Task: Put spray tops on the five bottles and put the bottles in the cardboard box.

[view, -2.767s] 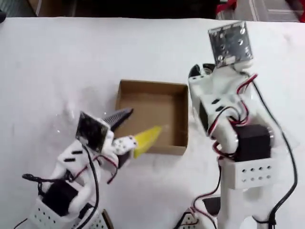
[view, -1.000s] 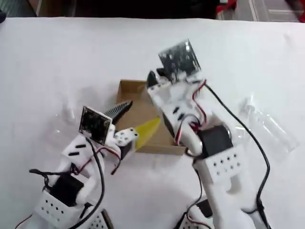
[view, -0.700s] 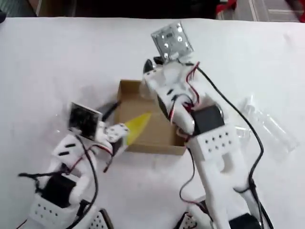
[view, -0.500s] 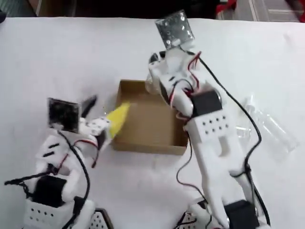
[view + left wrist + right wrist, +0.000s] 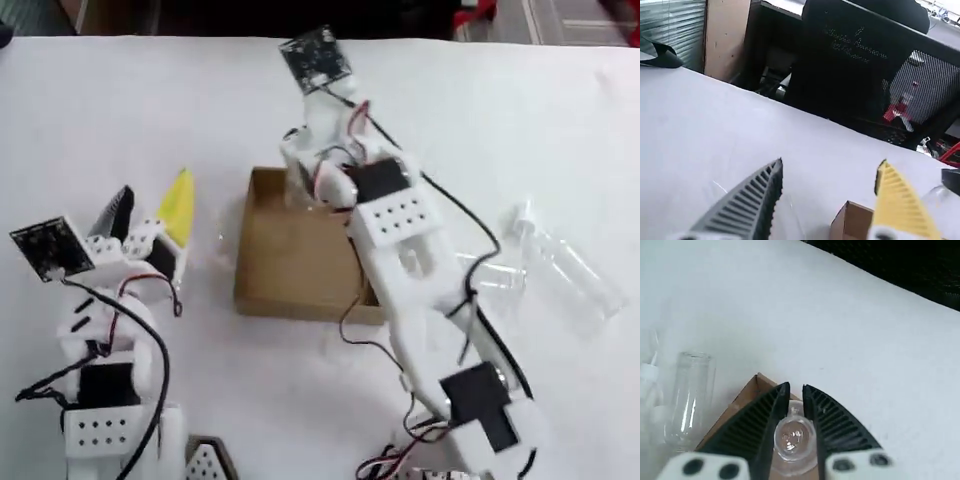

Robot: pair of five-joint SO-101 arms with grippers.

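On a white table point(image 5: 150, 110), the right pincer point(image 5: 795, 386) is clamping a clear bottle point(image 5: 791, 438) over the cardboard box point(image 5: 290, 262) just beneath it. The left pincer point(image 5: 831, 162) is gaping empty, and most packing seemingly is remaining.

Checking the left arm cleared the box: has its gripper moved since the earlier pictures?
Yes. The left gripper has swung off the cardboard box, to the table left of it in the high view.
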